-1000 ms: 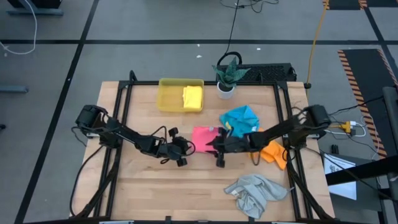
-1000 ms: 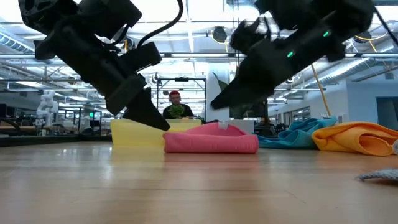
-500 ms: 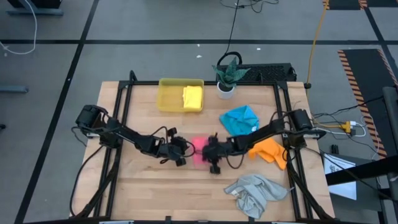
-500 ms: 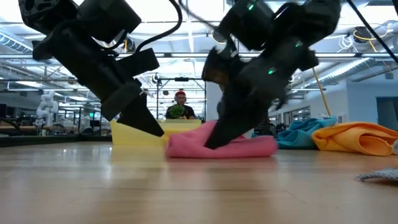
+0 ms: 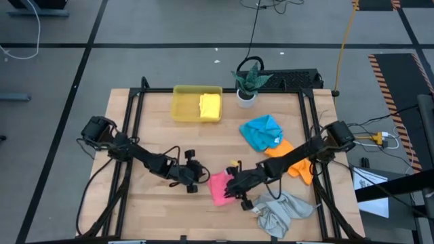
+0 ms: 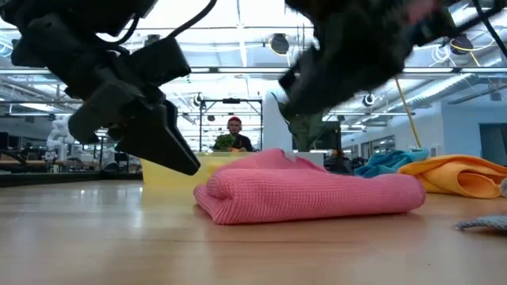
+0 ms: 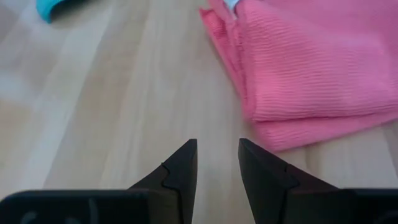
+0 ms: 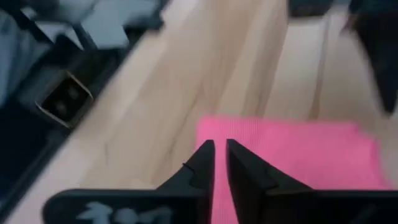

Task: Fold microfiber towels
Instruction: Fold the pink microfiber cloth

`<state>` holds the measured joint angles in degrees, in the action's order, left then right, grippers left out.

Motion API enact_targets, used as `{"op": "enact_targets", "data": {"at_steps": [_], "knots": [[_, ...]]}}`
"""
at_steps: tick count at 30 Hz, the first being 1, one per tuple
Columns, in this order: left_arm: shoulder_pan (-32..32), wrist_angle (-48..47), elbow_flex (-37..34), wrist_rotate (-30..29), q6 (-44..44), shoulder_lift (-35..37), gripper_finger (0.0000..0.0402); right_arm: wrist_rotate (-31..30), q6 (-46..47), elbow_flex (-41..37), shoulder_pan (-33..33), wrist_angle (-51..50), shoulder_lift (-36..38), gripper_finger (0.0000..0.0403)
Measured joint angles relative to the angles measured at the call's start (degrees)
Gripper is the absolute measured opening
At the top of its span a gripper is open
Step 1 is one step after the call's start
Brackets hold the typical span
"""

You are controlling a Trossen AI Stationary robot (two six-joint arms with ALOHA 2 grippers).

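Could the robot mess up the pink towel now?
Maybe. The pink towel lies folded near the table's middle, so another pull might shift it but would hardly drag it off. The right hand is right beside it and could catch a layer and undo the fold. The grey towel lies crumpled close by and might get tangled in.

Folded towel [image 5: 218,188] between left gripper [image 5: 195,177], right gripper [image 5: 235,190].

Even overhead light falls bright on the desk [image 5: 156,203], with soft, short shadows. In the low view, ceiling lamps glare and the right arm smears with motion blur. The right wrist view is blurred throughout.
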<state>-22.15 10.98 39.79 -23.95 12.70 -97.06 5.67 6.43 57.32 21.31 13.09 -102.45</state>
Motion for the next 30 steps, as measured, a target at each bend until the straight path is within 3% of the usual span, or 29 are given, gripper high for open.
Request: {"op": "enact_targets", "data": {"at_steps": [8, 13, 17, 22, 30], "knots": [[-1.95, 0.91, 0.00, 3.86, -1.93, 0.00, 0.0118, -8.82, 5.00, 0.02, -6.46, 2.10, -1.16, 0.0121], [-1.92, 2.44, 0.00, 4.84, -2.07, -0.02, 0.0118, -4.77, 7.99, 0.02, -10.25, 2.96, -5.01, 0.0165], [-1.82, 2.85, 0.02, 4.79, -2.07, -0.61, 0.0118, -0.54, 8.34, 0.01, -11.11, 3.83, -7.71, 0.0176], [-0.83, 5.30, 0.02, 4.73, -2.07, -4.43, 0.0118, 0.26, 7.98, 0.04, -11.07, 5.67, -9.02, 0.0147], [1.09, 6.70, 0.13, 4.84, -2.07, -6.26, 0.0118, -0.34, 3.44, 0.04, -10.76, 4.68, -8.97, 0.0025]]}}
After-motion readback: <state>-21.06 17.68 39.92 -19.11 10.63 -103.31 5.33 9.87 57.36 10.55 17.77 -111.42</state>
